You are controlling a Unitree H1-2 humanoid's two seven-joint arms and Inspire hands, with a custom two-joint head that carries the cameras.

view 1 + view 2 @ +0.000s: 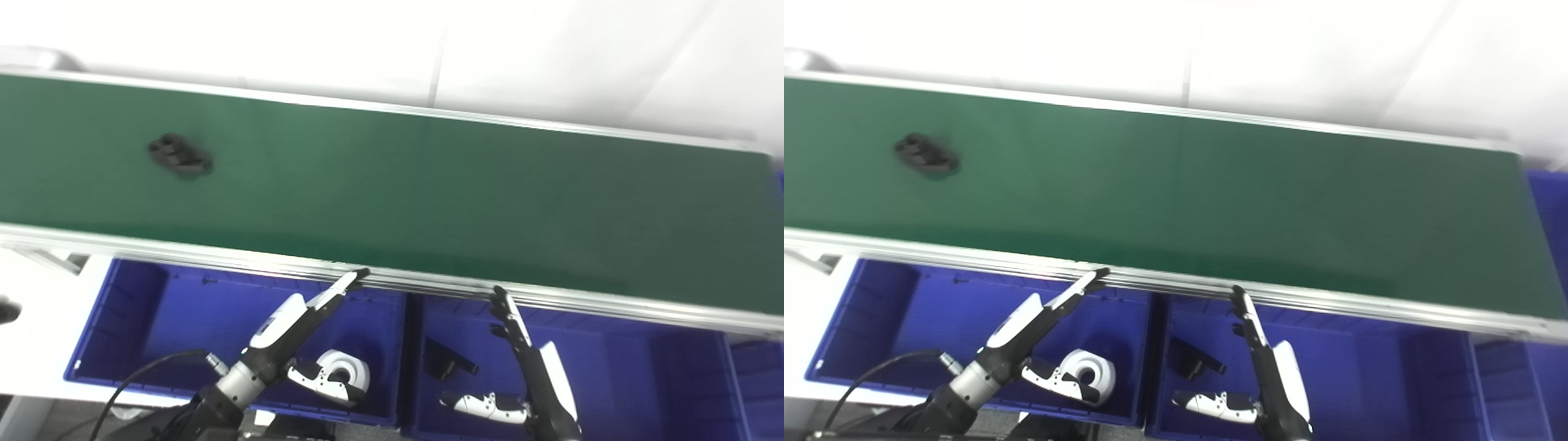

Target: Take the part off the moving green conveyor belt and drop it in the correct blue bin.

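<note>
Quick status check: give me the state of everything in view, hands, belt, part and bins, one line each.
Left hand: open, holding nothing, over the left bin.
Right hand: open, holding nothing, over the middle bin.
Black part: lying on the belt, far left, blurred, not grasped.
Green conveyor belt: carrying only that part.
Left blue bin: holds a white ring-shaped part.
Middle blue bin: holds a black part.

1. A dark part rides the green conveyor belt at far left.
2. Both hands, left hand and right hand, hang open-fingered over the blue bins.
</note>
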